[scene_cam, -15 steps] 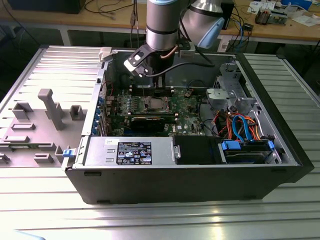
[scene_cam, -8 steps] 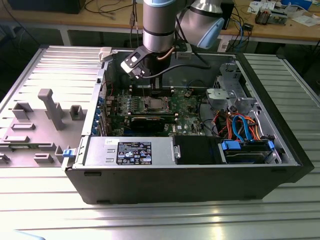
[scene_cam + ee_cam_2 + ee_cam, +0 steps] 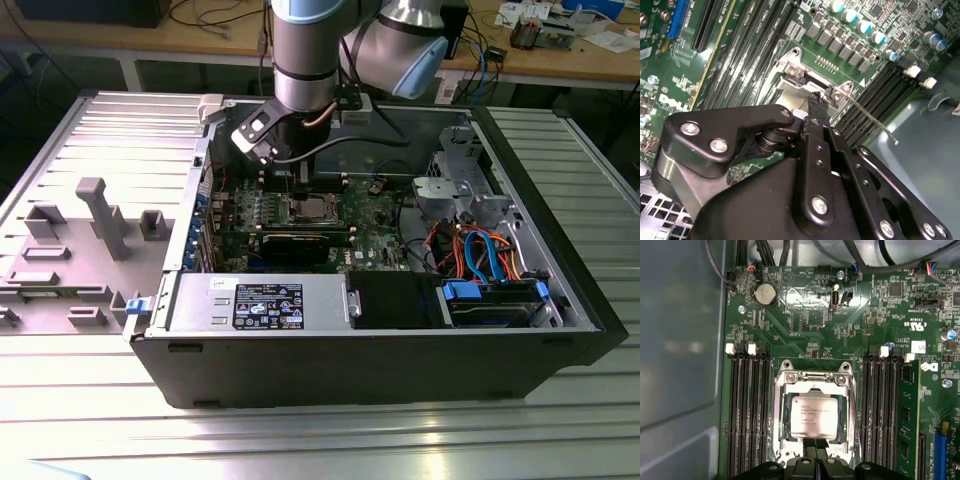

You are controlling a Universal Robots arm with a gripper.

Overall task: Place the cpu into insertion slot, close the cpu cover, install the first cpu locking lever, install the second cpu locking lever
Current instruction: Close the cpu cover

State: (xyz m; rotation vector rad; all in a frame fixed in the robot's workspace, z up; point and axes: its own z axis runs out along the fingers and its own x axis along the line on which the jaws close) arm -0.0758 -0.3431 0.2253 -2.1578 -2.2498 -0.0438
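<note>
I saw the gripper [image 3: 815,444] at one edge of the insertion slot [image 3: 786,425], its fingers pressed together and pinching nothing. The cpu [image 3: 811,415] sat in the slot, and the cpu cover [image 3: 778,410] lay flat around it. In the second wrist view a thin locking lever [image 3: 871,119] stuck out free beside the slot. The arm [image 3: 300,60] reached down into the far part of the open computer case [image 3: 350,370], toward the exterior view's left.

The cpu [image 3: 811,415] is dull silver-grey with faint dark print, inside a silvery cover [image 3: 780,410]. The board [image 3: 805,320] is green, its memory slots [image 3: 747,410] black. The gripper [image 3: 818,104] is black. The capacitors [image 3: 863,26] seem teal-topped.
</note>
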